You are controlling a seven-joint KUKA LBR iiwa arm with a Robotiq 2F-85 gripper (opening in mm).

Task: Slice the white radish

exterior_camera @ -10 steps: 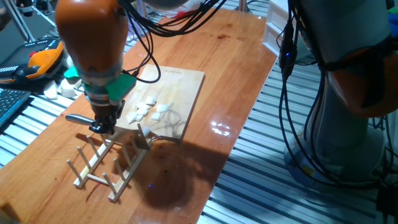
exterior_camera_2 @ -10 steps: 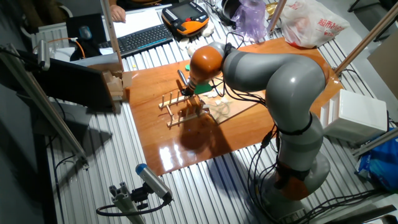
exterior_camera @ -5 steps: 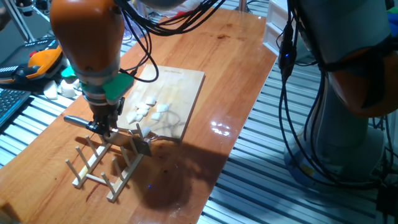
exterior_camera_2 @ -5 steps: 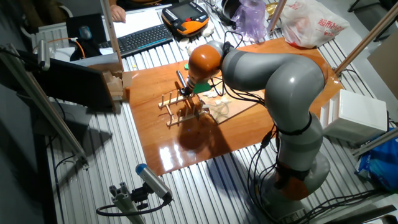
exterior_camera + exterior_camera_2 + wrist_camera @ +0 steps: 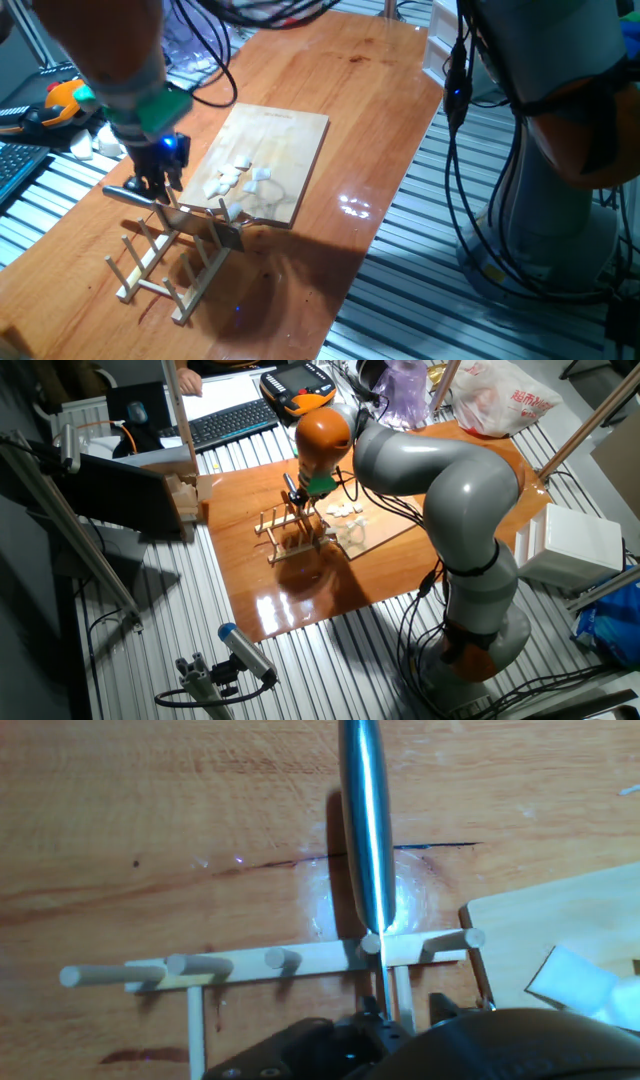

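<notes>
The white radish lies as several thin white slices (image 5: 240,177) on the wooden cutting board (image 5: 285,135); they also show in the other fixed view (image 5: 346,511) and at the hand view's right edge (image 5: 583,982). A knife with a metal handle (image 5: 365,830) rests across the wooden peg rack (image 5: 160,265), handle end to the left (image 5: 125,193). My gripper (image 5: 157,186) hangs just above the knife and rack, and its fingers look open and off the knife. In the hand view the gripper (image 5: 405,1015) sits at the bottom edge above the rack (image 5: 270,960).
Blocky white chunks (image 5: 95,145) lie at the table's left edge beside an orange teach pendant (image 5: 65,98). A keyboard (image 5: 225,422) and a plastic bag (image 5: 495,400) sit beyond the table. The arm's cables hang over the board.
My gripper has lifted straight up, away from the rack. The knife has stayed in the rack.
</notes>
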